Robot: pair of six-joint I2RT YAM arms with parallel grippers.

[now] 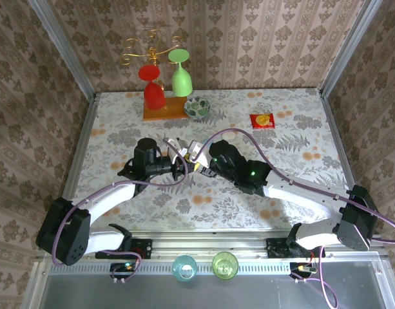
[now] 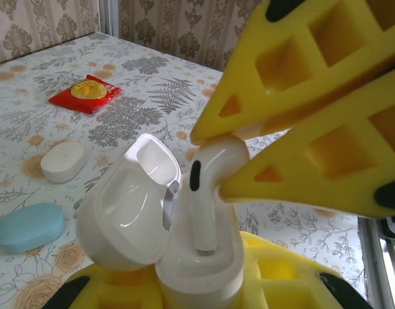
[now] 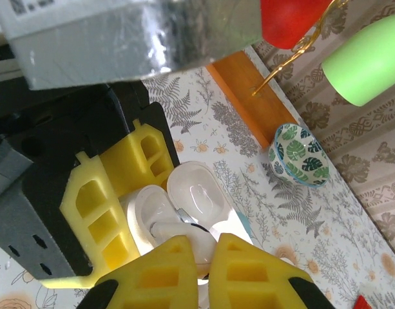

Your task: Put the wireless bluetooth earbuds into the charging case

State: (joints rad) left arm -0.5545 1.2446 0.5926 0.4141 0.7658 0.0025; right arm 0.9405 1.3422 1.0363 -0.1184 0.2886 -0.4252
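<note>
The white charging case (image 2: 198,264) stands upright with its lid (image 2: 123,215) swung open to the left. My left gripper (image 2: 200,293) is shut on the case body, its yellow fingers (image 3: 107,193) on either side. One white earbud (image 2: 209,187) hangs stem-down, and the stem's tip sits in the case's socket. My right gripper (image 3: 210,273) is shut on the earbud's head, with the yellow pads (image 2: 300,96) pinching it from above. In the top view both grippers (image 1: 191,161) meet at the table's middle.
A white pebble case (image 2: 63,161) and a light blue one (image 2: 28,226) lie on the table beyond the held case. A red packet (image 1: 262,120), a leaf-patterned bowl (image 1: 197,107) and a glass rack on an orange base (image 1: 163,111) stand at the back. Two cups (image 1: 184,267) sit at the near edge.
</note>
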